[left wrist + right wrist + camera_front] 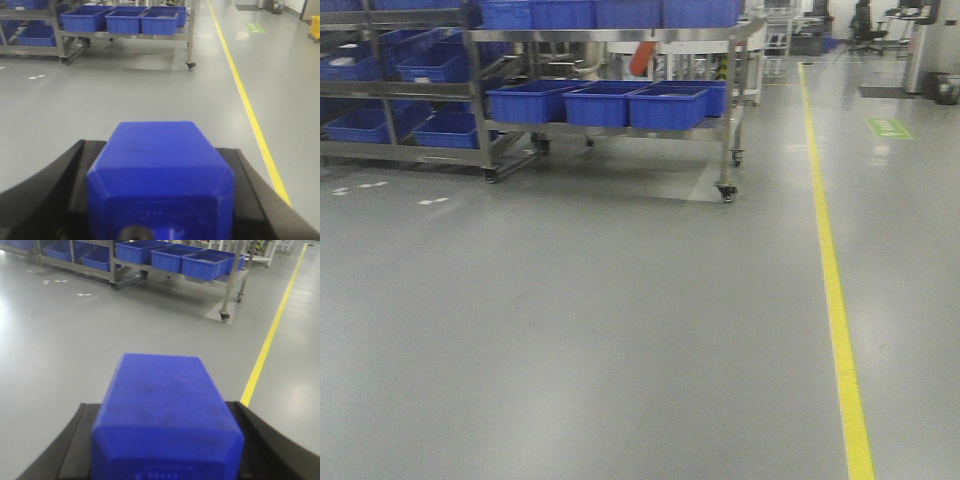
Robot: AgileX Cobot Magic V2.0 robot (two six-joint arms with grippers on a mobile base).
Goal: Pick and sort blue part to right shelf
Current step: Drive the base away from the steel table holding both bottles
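Jaws of the left gripper [159, 147] pinch a blue part [160, 175]; the right gripper's [161, 407] jaws pinch a second blue part [162, 390]. Left of centre stands the right shelf [620, 35] holding blue tubs [665, 108].

- Floor [570, 330]: uniform grey, glossy, with pale reflections.
- Floor line [835, 290]: solid yellow.
- Floor sign [888, 128]: green with pale lettering.
- Floor marks [432, 201]: small, white.
- Right shelf [736, 95]: bare silver-grey steel, no paint.
- Tubs [665, 106] on the right shelf: plain saturated blue.
- Left rack [472, 95]: the same silver-grey steel, with tubs of the same blue.
- Object behind the right shelf [642, 55]: orange-red.
- Office chair [865, 30]: black.
- Blue part [160, 175]: solid deep blue, unpatterned, with faint dark scuffs on top.
- Left gripper [157, 146]: black.
- Second blue part [165, 415]: matching deep blue, faintly mottled.
- Right gripper [161, 405]: black.
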